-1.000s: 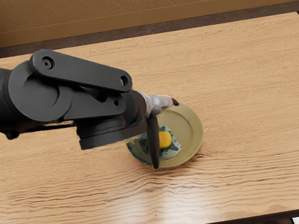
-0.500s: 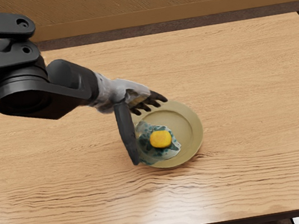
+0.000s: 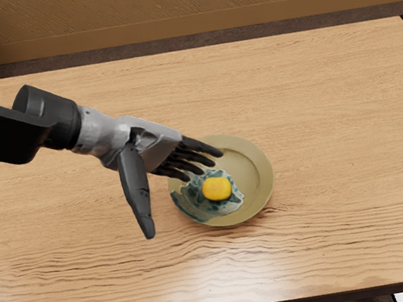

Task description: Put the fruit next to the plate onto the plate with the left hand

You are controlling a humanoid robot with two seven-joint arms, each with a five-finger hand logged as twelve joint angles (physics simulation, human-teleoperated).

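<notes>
My left hand point(image 3: 151, 150) has backed off the plate point(image 3: 261, 158), fingers spread, empty; the fruit point(image 3: 217, 188) looks light, rounded, best pinched across its sides.

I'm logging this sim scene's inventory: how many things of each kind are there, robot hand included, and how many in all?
Round olive-gold plate: 1
Yellow-orange fruit, on the plate's left part: 1
Left robot hand, open, holding nothing, just left of the plate: 1
Total: 3
</notes>
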